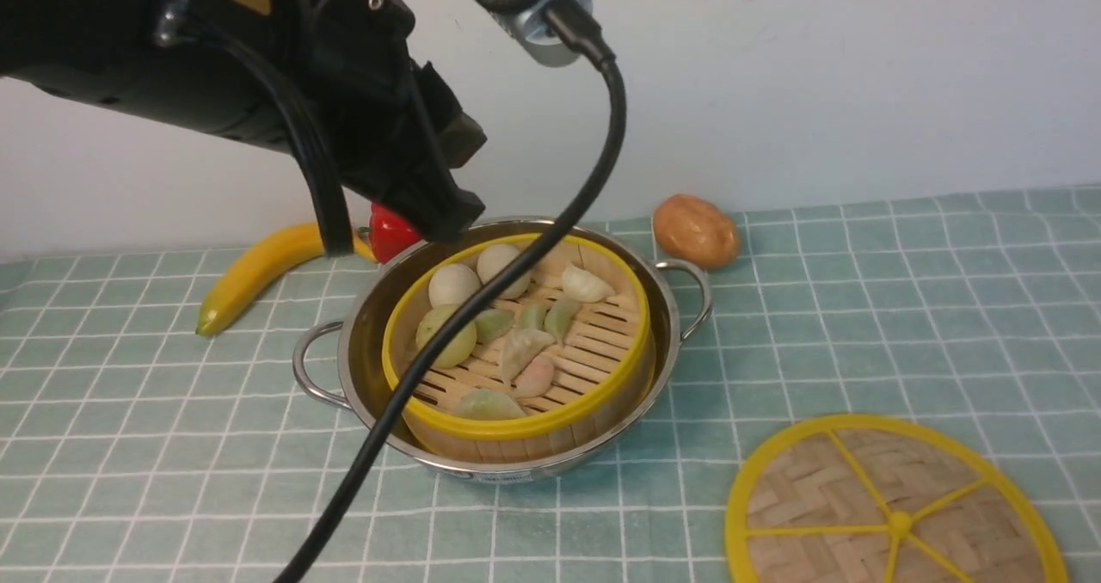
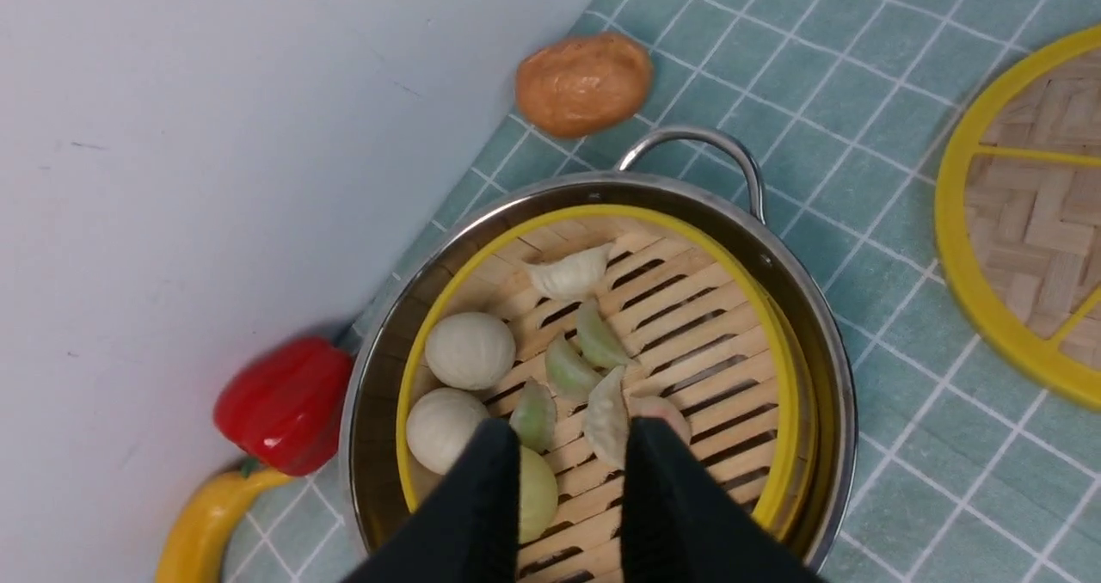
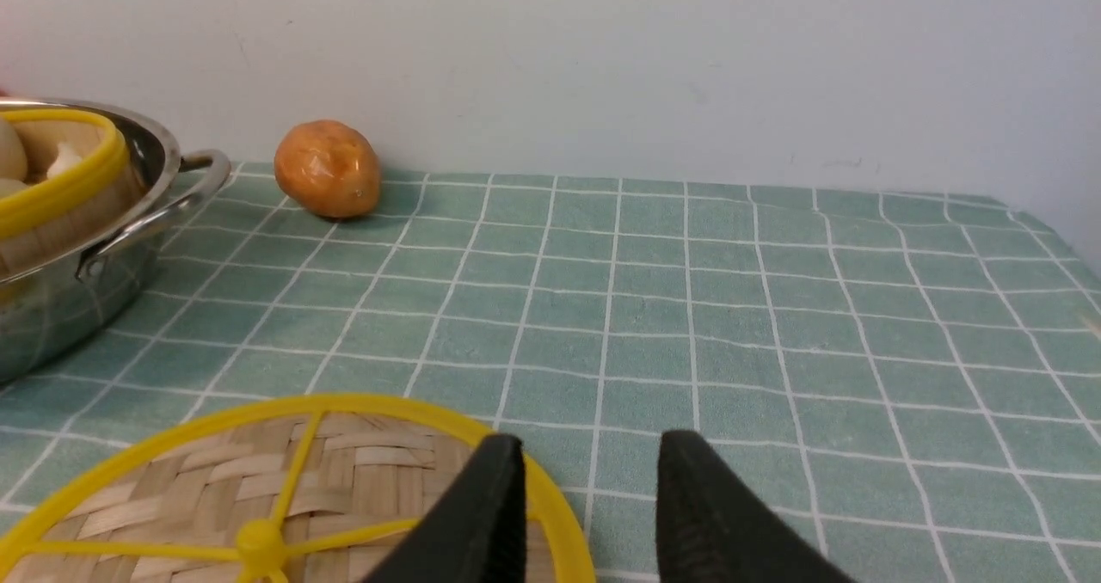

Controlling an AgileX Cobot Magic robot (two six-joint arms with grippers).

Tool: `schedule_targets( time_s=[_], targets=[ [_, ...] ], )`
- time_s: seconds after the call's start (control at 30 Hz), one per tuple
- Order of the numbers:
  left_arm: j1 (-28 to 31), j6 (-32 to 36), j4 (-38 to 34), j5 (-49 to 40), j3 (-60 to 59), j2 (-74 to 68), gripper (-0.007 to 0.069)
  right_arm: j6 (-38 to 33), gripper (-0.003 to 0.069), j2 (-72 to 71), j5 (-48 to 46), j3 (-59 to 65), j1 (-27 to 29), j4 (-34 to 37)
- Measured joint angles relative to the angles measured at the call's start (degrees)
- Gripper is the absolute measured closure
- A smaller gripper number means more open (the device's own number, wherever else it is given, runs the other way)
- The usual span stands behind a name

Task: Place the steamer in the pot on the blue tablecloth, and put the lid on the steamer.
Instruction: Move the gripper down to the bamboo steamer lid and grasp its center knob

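The steamer [image 1: 593, 351], a bamboo basket with a yellow rim and toy buns and dumplings inside, sits in the shiny pot [image 1: 671, 325] on the blue tablecloth [image 1: 860, 308]. My left gripper [image 1: 447, 217] hangs high above the pot's back left rim. In the left wrist view its fingers [image 2: 495, 480] stand apart over the steamer [image 2: 688, 308], with nothing between them. The lid [image 1: 860, 497] lies flat on the cloth at the front right. My right gripper [image 3: 589, 445] is open low over the edge of the lid [image 3: 344, 471]; it does not show in the front view.
A banana [image 1: 249, 273] and a red pepper [image 1: 391, 232] lie behind the pot on the left, and a brown potato [image 1: 695, 230] on the right, all near the white wall. A black cable [image 1: 482, 308] hangs across the pot in the front view.
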State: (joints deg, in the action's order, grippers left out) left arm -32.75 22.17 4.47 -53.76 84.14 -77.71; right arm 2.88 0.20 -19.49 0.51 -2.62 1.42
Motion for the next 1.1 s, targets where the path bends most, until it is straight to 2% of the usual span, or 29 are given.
schedule_targets(
  time_s=[0.1, 0.23, 0.37, 0.4, 0.53, 0.67, 0.87, 1.1],
  targets=[
    [1.7, -0.2, -0.4, 3.4, -2.9, 1.6, 0.0455, 0.0, 0.0416, 0.0, 0.0, 0.0, 0.0, 0.0],
    [7.6, -0.2, -3.8, 13.2, -12.2, 8.4, 0.0453, 0.0, 0.0416, 0.0, 0.0, 0.0, 0.0, 0.0],
    [22.7, -0.2, -14.0, 27.0, -30.2, 23.1, 0.0445, 0.0, 0.0416, 0.0, 0.0, 0.0, 0.0, 0.0],
    [24.1, -0.2, -14.8, 27.8, -31.8, 23.6, 0.0445, 0.0, 0.0416, 0.0, 0.0, 0.0, 0.0, 0.0],
    [37.8, 0.0, -22.9, 31.4, -48.8, 34.9, 0.0442, 0.0, 0.0416, 0.0, 0.0, 0.0, 0.0, 0.0],
    [44.3, 0.4, -25.3, 33.0, -64.1, 45.3, 0.0433, 0.0, 0.0416, 0.0, 0.0, 0.0, 0.0, 0.0],
    [45.0, 0.9, -25.6, 34.9, -76.7, 58.2, 0.0423, 0.0, 0.0416, 0.0, 0.0, 0.0, 0.0, 0.0],
    [44.9, 5.0, -25.9, 35.5, -81.0, 62.0, 0.0412, 0.0, 0.0416, 0.0, 0.0, 0.0, 0.0, 0.0]
  ],
)
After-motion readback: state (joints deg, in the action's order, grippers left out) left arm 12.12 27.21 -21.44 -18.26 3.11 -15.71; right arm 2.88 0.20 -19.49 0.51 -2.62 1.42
